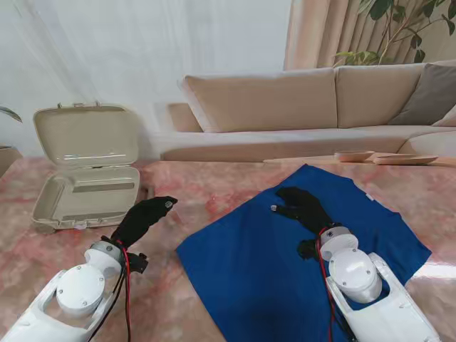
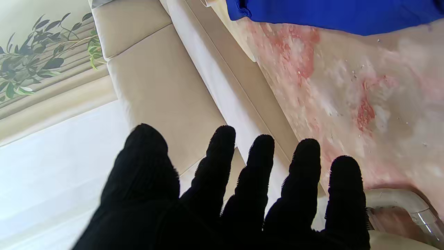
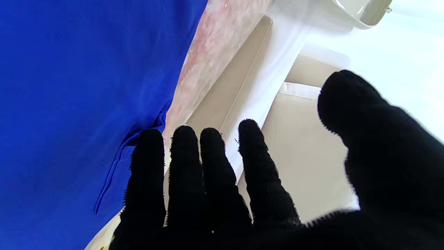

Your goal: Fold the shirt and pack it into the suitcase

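A blue shirt (image 1: 285, 249) lies spread flat on the pink marble table (image 1: 199, 192), right of centre; its cloth also fills much of the right wrist view (image 3: 69, 86), and an edge shows in the left wrist view (image 2: 329, 14). My right hand (image 1: 303, 206), in a black glove, hovers over the shirt's far part with fingers extended and apart, holding nothing. My left hand (image 1: 142, 217) is open above bare table between the shirt and the suitcase (image 1: 89, 171). The beige suitcase stands open at the far left, lid upright, nothing visible inside.
A beige sofa (image 1: 306, 107) runs behind the table's far edge. Two shallow dishes (image 1: 354, 155) sit at the far right edge. Curtains and a plant (image 1: 399, 28) stand behind. A suitcase corner (image 2: 399, 208) shows near my left fingers.
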Tool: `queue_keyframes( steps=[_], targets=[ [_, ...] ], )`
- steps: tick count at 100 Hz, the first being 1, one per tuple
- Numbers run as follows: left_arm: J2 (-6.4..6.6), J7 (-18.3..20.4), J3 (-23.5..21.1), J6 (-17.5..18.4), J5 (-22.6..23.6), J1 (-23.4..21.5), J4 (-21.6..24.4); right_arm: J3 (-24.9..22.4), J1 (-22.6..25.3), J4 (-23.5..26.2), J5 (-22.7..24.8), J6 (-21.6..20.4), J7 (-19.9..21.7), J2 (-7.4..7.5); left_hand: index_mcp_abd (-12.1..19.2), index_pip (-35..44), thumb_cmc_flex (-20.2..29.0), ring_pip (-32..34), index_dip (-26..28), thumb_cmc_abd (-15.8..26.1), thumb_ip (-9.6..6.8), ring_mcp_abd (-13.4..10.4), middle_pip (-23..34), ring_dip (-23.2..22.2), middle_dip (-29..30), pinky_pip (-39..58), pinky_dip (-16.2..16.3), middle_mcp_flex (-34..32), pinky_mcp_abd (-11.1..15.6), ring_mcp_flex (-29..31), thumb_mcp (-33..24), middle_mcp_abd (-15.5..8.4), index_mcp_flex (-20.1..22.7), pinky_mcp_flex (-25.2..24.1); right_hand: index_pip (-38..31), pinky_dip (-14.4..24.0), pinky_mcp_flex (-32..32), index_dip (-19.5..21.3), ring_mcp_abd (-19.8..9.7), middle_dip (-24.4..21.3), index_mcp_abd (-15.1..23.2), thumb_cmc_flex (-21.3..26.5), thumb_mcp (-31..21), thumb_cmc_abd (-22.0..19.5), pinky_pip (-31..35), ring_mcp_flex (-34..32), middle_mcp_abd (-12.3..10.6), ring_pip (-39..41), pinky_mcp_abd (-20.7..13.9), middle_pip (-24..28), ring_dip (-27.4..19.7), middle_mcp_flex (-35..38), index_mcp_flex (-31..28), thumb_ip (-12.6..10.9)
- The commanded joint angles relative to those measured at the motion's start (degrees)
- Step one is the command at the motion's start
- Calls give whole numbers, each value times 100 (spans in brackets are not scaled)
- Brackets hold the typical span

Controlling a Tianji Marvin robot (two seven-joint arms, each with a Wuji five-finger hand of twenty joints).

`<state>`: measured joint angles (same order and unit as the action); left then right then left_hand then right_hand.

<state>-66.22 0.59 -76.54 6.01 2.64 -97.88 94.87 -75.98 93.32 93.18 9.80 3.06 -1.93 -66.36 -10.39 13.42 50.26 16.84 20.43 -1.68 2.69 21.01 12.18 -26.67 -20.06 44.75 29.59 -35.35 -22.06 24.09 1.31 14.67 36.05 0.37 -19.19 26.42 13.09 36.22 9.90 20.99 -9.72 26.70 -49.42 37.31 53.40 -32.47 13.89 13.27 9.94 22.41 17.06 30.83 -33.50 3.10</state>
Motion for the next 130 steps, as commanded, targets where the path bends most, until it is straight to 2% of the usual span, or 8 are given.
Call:
queue_keyframes(
  steps=[1,66,94,101,111,130],
  targets=[
    [4,16,13,-40,1,-34,12,9,27,-13,-36,49,100,0,125,-56,-131,-174,-27,242,11,-148,-80,66,39,-55,-29,101,50,-114,115,19,28,-59,66,-91,-17,-21,-98,-37,100,42,72,-20,37,-39,-76,-69,-170,-34,-58,-54,-80,7],
    [11,100,-9,-51,-64,38,-89,64,-105,-103,-76,150,169,2,133,-61,-129,-174,-29,243,12,-164,-80,65,37,-55,-26,117,66,-120,116,12,17,-58,73,-70,-13,-34,-59,-42,122,-4,33,-18,37,-61,-50,-101,-120,-129,-46,8,-128,-1],
    [14,33,-31,-31,12,-111,92,83,-150,-146,-52,76,211,15,130,-55,-122,-169,-28,238,12,-161,-74,65,38,-49,-23,93,54,-93,116,19,36,-42,60,-67,-10,-29,-95,-22,112,35,71,-50,37,-40,-63,-95,-159,-86,-48,-26,-129,2],
    [31,106,-21,-31,-24,-116,166,37,-154,-141,-46,137,249,23,122,-50,-105,-166,-27,227,11,-140,-72,64,36,-47,-22,80,46,-87,112,23,56,-40,58,-69,-18,-28,-87,-21,111,47,81,-57,32,-37,-60,-89,-162,-74,-50,-42,-130,2],
    [115,449,-44,-11,-17,-104,310,-84,-150,-87,29,220,381,61,128,-67,-109,-164,-32,259,10,-155,-74,60,32,-43,-21,106,81,-103,111,26,17,-45,61,-70,-39,-29,-107,-20,115,65,103,-75,27,-10,-64,-84,-178,-56,-53,-67,-112,2],
    [172,731,92,33,-193,-20,501,-305,-138,75,317,370,511,119,109,-63,-91,-138,-29,265,11,-124,-60,43,21,-10,-9,106,86,-102,115,46,18,-37,53,-73,-50,-26,-94,-30,120,63,109,-55,13,11,-52,-76,-156,-46,-60,-79,-118,-7]
  ],
)
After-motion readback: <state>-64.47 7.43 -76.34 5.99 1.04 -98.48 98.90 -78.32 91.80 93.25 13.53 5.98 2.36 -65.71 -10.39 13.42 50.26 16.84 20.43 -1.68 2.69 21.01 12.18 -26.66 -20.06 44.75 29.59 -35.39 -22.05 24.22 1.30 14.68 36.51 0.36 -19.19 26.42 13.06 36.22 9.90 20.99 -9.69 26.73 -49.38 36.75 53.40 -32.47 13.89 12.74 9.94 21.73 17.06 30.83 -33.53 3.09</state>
